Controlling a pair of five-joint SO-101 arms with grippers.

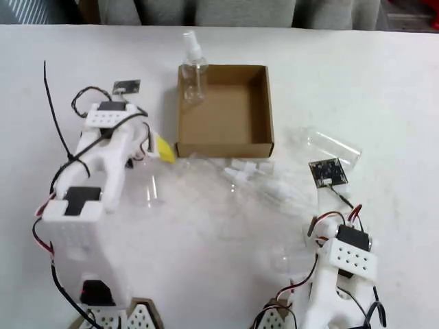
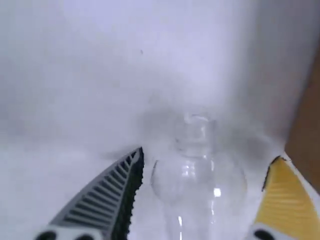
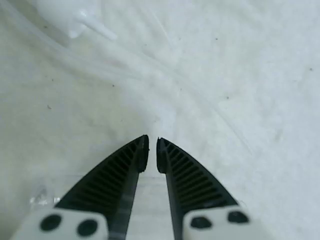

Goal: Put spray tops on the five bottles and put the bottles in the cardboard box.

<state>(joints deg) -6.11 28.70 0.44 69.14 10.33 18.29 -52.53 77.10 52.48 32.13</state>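
My left gripper (image 2: 207, 155) is open, its dark finger and yellow finger (image 2: 280, 200) on either side of a clear bottle (image 2: 197, 175) that has no top. In the high view the yellow finger (image 1: 164, 147) lies by the front left corner of the cardboard box (image 1: 259, 110). A clear bottle with a spray top (image 1: 194, 68) stands at the box's far left corner. White spray tops (image 1: 250, 166) lie on the table in front of the box. My right gripper (image 3: 152, 149) is shut on nothing, low over the table, with a spray top (image 3: 70, 15) ahead of it.
More clear bottles lie on the white table, one right of the box (image 1: 333, 145) and one among the spray tops (image 1: 281, 192); they are hard to make out. The box wall (image 2: 307, 125) is close beside my left gripper. Loose wires trail from both arms.
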